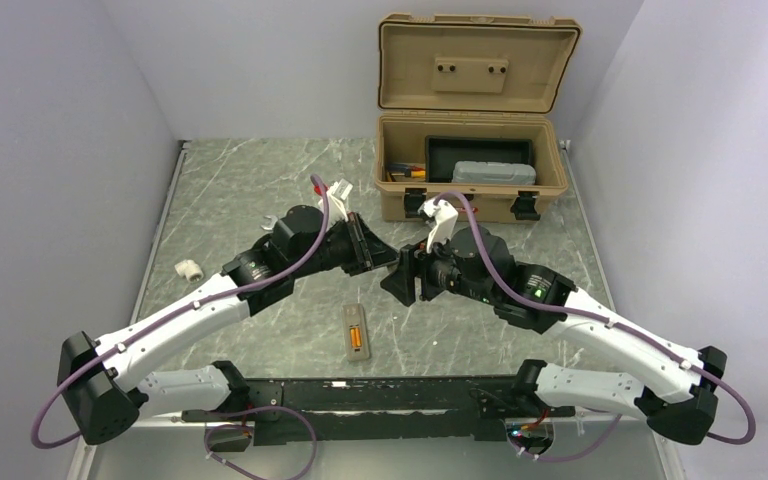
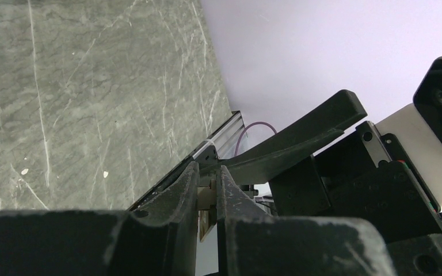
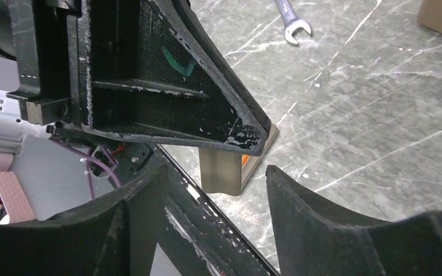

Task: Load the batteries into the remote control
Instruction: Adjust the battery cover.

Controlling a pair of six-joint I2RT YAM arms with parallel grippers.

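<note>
Remote control [image 3: 221,171] partly behind left gripper [image 3: 247,135]

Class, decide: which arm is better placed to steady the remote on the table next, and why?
Right, probably. The right gripper is open and empty, the remote showing just beyond it; the left gripper is closed on a small pale piece, so it is busy.

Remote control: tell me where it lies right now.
In the top view the remote control lies flat on the table, just left of centre, close in front of the black base rail.
</note>
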